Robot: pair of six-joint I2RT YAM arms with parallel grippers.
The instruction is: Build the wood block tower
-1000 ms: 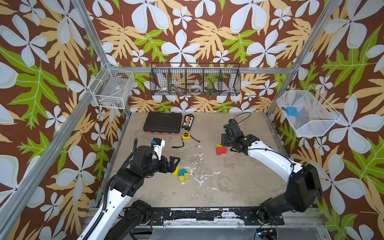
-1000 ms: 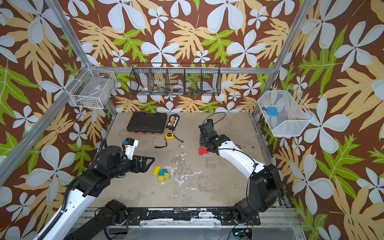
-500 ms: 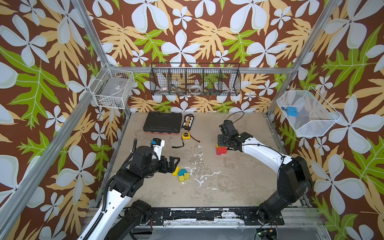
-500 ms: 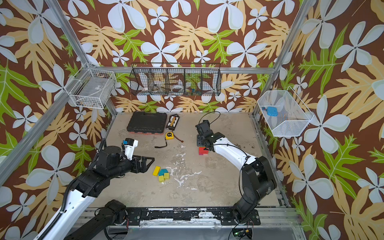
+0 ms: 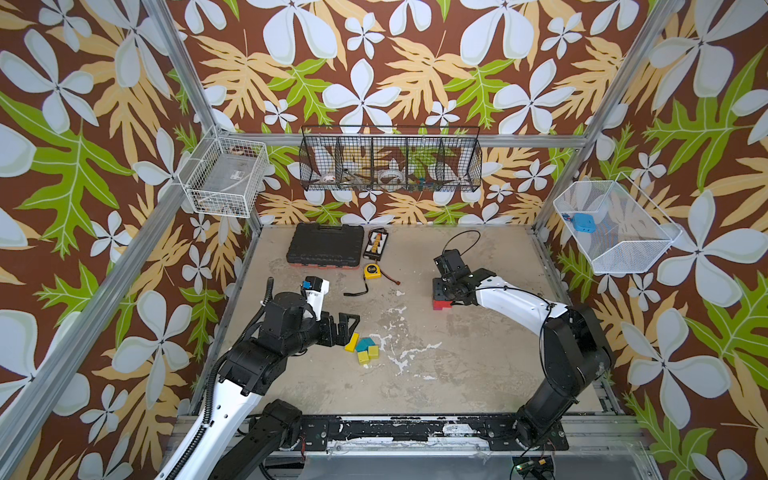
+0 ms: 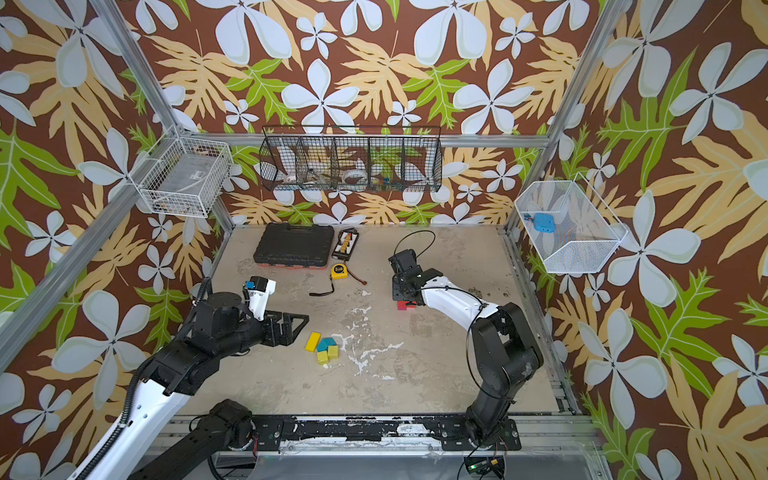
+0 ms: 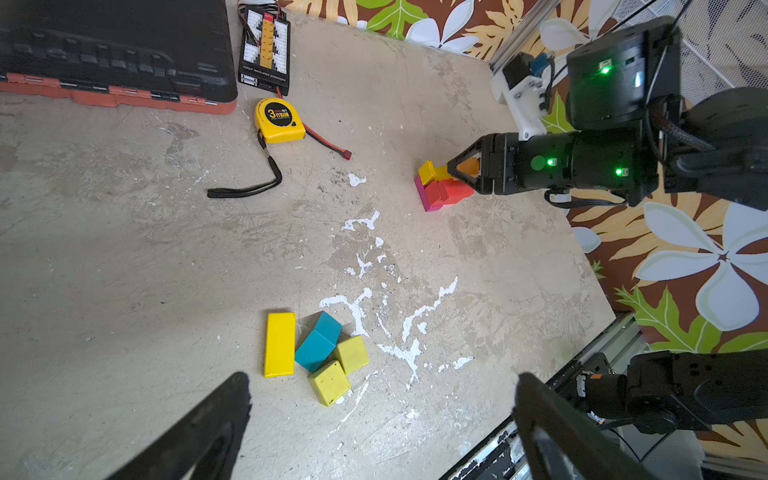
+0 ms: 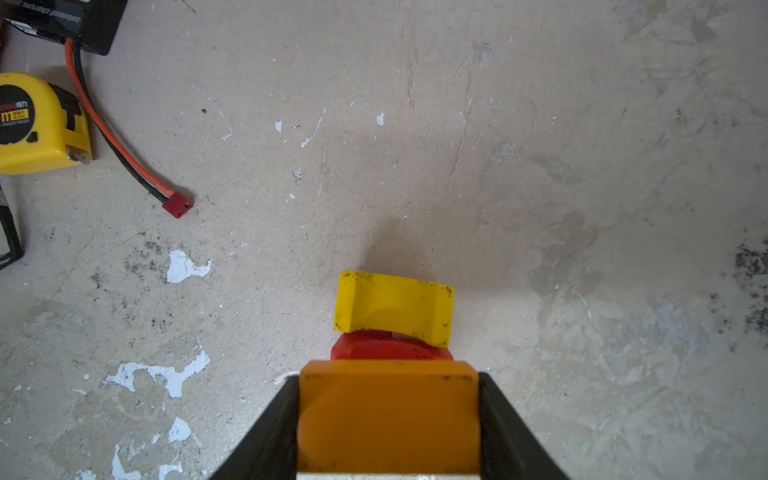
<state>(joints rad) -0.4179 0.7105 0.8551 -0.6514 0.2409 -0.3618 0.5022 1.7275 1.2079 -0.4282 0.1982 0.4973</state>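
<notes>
The left tool (image 5: 345, 330) hung spread wide just beside four loose blocks (image 7: 318, 340) on the tabletop (image 7: 124, 270). Farther off, the right tool (image 7: 460, 168) pinched an orange block (image 8: 388, 415) over the tower (image 7: 436, 193), next to its yellow arch (image 8: 392, 307). Setting it well would likely mean levelling the block, centring it on the red layer (image 8: 374, 351) and releasing only once it sat flat. The tool hid most of the tower in both top views, and whether orange touched red could not be told.
</notes>
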